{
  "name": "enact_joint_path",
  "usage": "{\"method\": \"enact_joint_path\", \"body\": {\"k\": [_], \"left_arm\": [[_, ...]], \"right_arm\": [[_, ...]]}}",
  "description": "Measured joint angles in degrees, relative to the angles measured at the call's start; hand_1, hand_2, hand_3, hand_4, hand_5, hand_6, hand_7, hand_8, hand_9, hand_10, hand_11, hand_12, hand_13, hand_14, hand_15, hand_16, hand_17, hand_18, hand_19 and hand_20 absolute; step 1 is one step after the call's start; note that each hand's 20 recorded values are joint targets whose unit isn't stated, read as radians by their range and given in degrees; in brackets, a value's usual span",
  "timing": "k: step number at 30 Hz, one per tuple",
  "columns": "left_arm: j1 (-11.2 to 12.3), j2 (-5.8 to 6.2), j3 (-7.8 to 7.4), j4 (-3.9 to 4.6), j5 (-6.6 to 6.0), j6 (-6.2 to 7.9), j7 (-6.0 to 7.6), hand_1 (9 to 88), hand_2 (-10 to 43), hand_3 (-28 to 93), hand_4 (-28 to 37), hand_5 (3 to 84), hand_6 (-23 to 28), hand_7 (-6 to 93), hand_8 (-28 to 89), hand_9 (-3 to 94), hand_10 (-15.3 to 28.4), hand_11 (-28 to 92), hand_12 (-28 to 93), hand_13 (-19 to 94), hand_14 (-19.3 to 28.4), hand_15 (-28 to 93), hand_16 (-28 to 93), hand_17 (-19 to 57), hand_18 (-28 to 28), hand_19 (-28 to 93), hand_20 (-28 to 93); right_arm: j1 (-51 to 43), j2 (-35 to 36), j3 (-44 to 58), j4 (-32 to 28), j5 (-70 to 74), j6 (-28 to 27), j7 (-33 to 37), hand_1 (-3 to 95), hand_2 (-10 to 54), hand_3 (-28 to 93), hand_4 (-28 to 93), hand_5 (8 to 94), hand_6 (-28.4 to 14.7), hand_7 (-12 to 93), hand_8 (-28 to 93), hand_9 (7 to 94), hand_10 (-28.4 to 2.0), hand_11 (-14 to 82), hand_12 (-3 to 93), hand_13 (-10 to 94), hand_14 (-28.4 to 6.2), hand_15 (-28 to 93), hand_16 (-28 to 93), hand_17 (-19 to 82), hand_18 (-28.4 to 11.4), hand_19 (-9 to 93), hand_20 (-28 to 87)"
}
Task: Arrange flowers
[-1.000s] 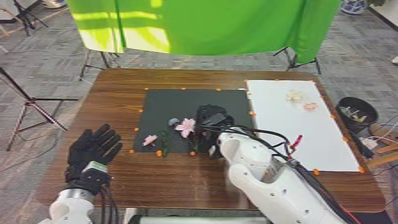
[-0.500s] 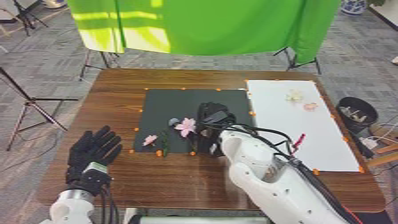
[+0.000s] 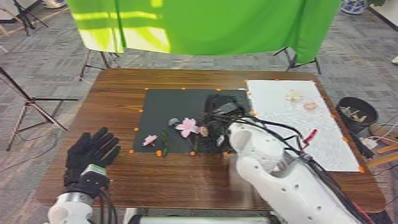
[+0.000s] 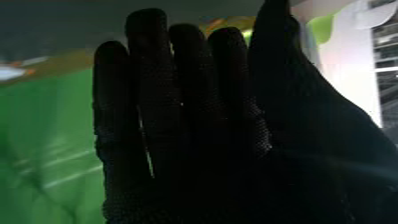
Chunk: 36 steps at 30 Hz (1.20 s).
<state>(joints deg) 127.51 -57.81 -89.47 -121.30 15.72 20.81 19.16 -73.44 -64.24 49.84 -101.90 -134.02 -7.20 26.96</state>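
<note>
Pink flower (image 3: 187, 127) on the dark mat (image 3: 169, 107), left and near of the right robot hand (image 3: 226, 106). Right: fingers straight, no hold seen. Left robot hand (image 3: 90, 148): near left, fingers extended. Likely step, placing blooms: pinch stems low — spare petals. Versus earlier frame: right hand shifted far and right — peach bloom (image 3: 203, 131) exposed.

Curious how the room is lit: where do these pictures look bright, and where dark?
Head view: yellow streaks of light cross the green curtain; the white sheet is bright. Right wrist view: the right robot hand is nearly black against a brighter background.
</note>
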Motion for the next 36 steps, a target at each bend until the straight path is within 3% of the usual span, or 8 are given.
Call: {"method": "enact_joint_path", "body": {"k": [7,13,17,26,28,31,33,36], "left_arm": [[0.29,0.13,-0.4,-0.35,-0.07,0.03,1.48,30.7,16.9,71,-28.3,45.9,11.2,20.1,-10,41.3,17.5,35,11,30,18.7,53,-11,-6.0,17.0,44,10],[0.46,0.27,-0.78,-0.4,-0.16,-0.02,1.83,30.8,16.4,71,-28.3,45.7,11.2,20.0,-10,41.1,17.6,34,11,30,18.8,52,-11,-5.9,16.8,43,9],[0.49,0.53,-0.98,-0.4,-0.25,-0.01,1.86,31.2,16.4,71,-28.3,46.0,11.2,20.1,-10,41.3,17.6,34,11,30,18.7,52,-11,-5.7,16.5,43,9],[0.56,0.69,-0.99,-0.41,-0.37,0.03,1.91,31.0,16.2,71,-28.3,46.4,11.4,20.3,-10,41.4,17.6,35,12,30,18.7,52,-11,-5.7,16.5,43,10],[0.65,0.68,-0.99,-0.48,-0.43,0.03,2.12,31.2,16.4,71,-28.3,46.6,11.4,20.4,-10,41.5,17.4,35,12,30,18.7,53,-11,-5.7,16.6,43,10],[0.87,0.67,-0.96,-0.75,-0.55,0.36,2.23,31.4,16.8,71,-28.3,47.2,11.4,20.9,-10,42.1,17.5,36,12,30,18.9,53,-10,-5.8,16.9,44,10],[0.98,0.64,-0.85,-1.0,-0.77,1.3,2.25,31.3,16.8,71,-28.3,47.2,11.4,21.1,-10,42.1,17.4,36,12,30,18.9,53,-11,-5.8,16.9,44,10],[1.0,0.56,-0.67,-1.07,-0.9,2.24,2.23,30.8,16.6,71,-28.3,47.2,11.5,21.1,-10,42.0,17.5,36,12,30,18.9,54,-11,-5.8,16.8,44,10]], "right_arm": [[3.09,7.94,4.18,3.16,1.2,2.87,9.14,49.0,-9.5,83,-28,50.4,-1.0,16,-12,48.4,-12.2,5.7,10.7,42,-11.1,12,15,24,-17.6,60,18],[4.24,15.9,10.57,5.07,3.12,-7.37,9.11,47.2,-9.5,84,-28,43.8,-2.1,14,-12,39.2,-12.1,3.7,9.7,34,-11.0,9,12,21,-18.1,57,18],[6.06,18.93,10.49,7.74,5.78,-9.17,10.33,48.5,-9.5,85,-28,37.5,-2.7,13,-12,30.2,-12.1,2.5,8.9,30,-10.5,8,12,20,-18.0,59,19],[9.17,18.81,8.56,15.72,11.19,-12.48,15.91,52.2,-9.5,86,-28,37.8,-1.6,16,-13,29.8,-11.9,3.4,7.8,30,-8.7,8,12,20,-16.7,61,18],[8.35,18.85,9.29,16.51,11.53,-11.67,15.19,53.6,-9.5,85,-28,40.0,-1.0,16,-13,35.0,-10.8,3.7,7.4,33,-8.4,9,11,21,-16.5,61,19],[5.83,18.84,11.99,16.68,11.53,-11.11,11.94,56.2,-9.5,82,-28,52.1,2.7,17,-14,54.4,-7.9,7.5,8.5,51,-6.9,17,11,26,-16.0,63,20],[4.11,18.85,13.67,16.65,11.92,-11.3,9.86,57.9,-9.5,78,-28,59.4,4.2,17,-13,66.4,-7.0,9.3,11.7,60,-6.6,19,17,27,-15.5,63,23],[2.51,19.26,14.42,15.59,11.95,-10.05,8.81,62.0,-9.5,69,-28,68.5,4.7,17,-6,83.7,-7.2,4.3,28.2,70,-5.3,15,32,29,-15.0,62,25]]}}
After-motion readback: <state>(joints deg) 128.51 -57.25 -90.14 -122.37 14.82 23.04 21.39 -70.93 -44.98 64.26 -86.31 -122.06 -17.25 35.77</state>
